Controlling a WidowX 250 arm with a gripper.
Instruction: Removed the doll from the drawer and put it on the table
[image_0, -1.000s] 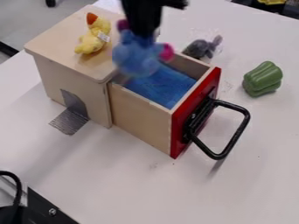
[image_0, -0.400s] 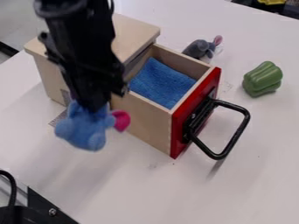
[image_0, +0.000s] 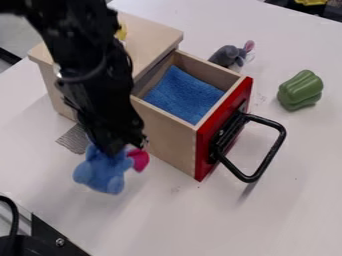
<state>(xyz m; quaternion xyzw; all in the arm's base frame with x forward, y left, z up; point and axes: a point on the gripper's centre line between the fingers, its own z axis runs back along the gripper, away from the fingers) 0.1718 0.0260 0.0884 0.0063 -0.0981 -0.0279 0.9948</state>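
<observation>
The black gripper (image_0: 112, 150) hangs in front of the wooden box's near side, shut on the top of the blue doll (image_0: 101, 172). Pink ears show at the doll's right. The doll is outside the drawer, low over the white table (image_0: 167, 220) at left of centre; whether it touches the surface I cannot tell. Pulled out from the box, the drawer (image_0: 163, 132) has a red front with a black handle, and a blue cloth lies inside it.
The wooden box (image_0: 150, 37) carries a yellow toy (image_0: 121, 32), partly behind the arm. Behind the drawer lies a grey mouse toy (image_0: 229, 56). A green pepper (image_0: 300, 90) sits at the right. Black hardware (image_0: 50, 239) occupies the lower left corner.
From above the drawer, the gripper has carried the blue doll left and toward the camera, past the drawer's side, then lower over the table. Drawer and other toys stayed put.
</observation>
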